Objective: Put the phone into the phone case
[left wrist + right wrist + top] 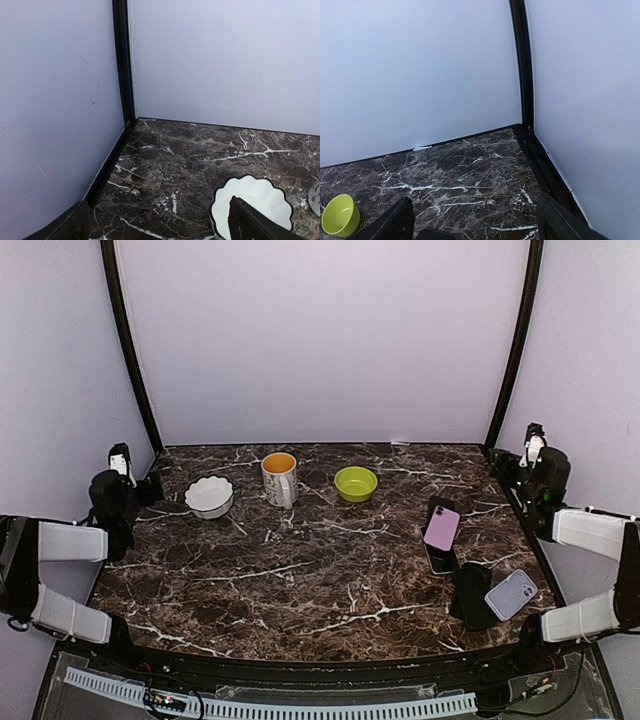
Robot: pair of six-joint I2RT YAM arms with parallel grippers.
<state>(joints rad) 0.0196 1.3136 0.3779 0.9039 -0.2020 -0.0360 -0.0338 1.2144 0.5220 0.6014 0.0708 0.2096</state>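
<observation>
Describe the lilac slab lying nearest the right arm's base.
The lilac slab is a flat, matte-looking rounded rectangle with small dark camera marks near one corner. It lies skewed near the near right corner of the table, its left part resting over a black flat object. Whether it is the phone or the case cannot be told from above.

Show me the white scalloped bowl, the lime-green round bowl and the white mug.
white scalloped bowl point(209, 496): top external view, its inside floor.
lime-green round bowl point(355, 483): top external view, its inside floor.
white mug point(279, 487): top external view, its outer wall.
</observation>
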